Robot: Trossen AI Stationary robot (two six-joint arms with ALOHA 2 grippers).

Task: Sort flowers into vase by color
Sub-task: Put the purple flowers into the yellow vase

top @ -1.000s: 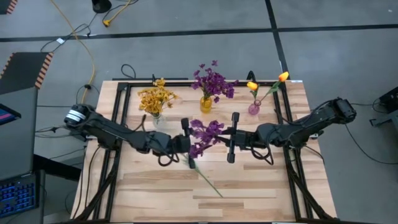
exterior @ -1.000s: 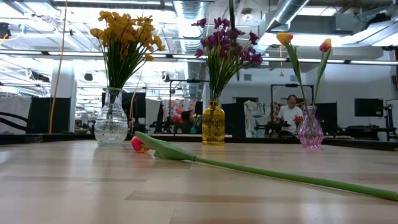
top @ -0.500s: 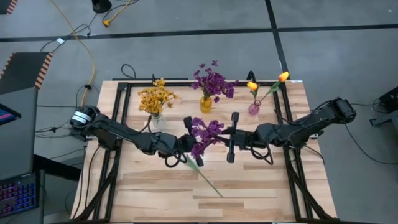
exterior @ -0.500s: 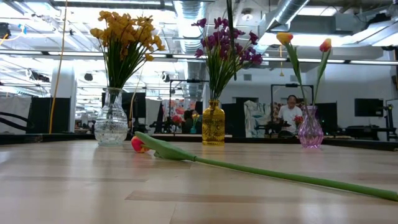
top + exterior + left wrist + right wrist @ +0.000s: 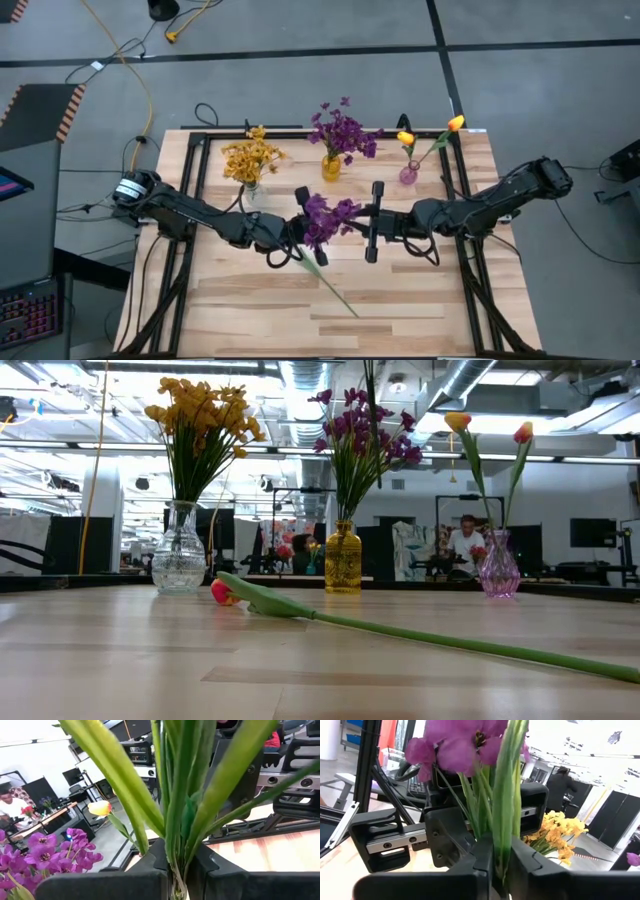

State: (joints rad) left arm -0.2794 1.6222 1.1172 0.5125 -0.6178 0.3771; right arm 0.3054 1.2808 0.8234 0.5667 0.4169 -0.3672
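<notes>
Handover of a purple flower bunch above the middle of the wooden table, high view. The left gripper is clamped on the green stems; the left wrist view shows its fingers pressed against them. The right gripper also has the stems between its fingers, which look snug but may be easing off. To do the step well, the right should let go fully before the left carries the bunch, blooms up, to the yellow vase already holding purple flowers. A tulip lies on the table, unsorted. Compared with a second ago, the left gripper, then open beside the bunch, has closed on it, and the bunch has barely moved
</notes>
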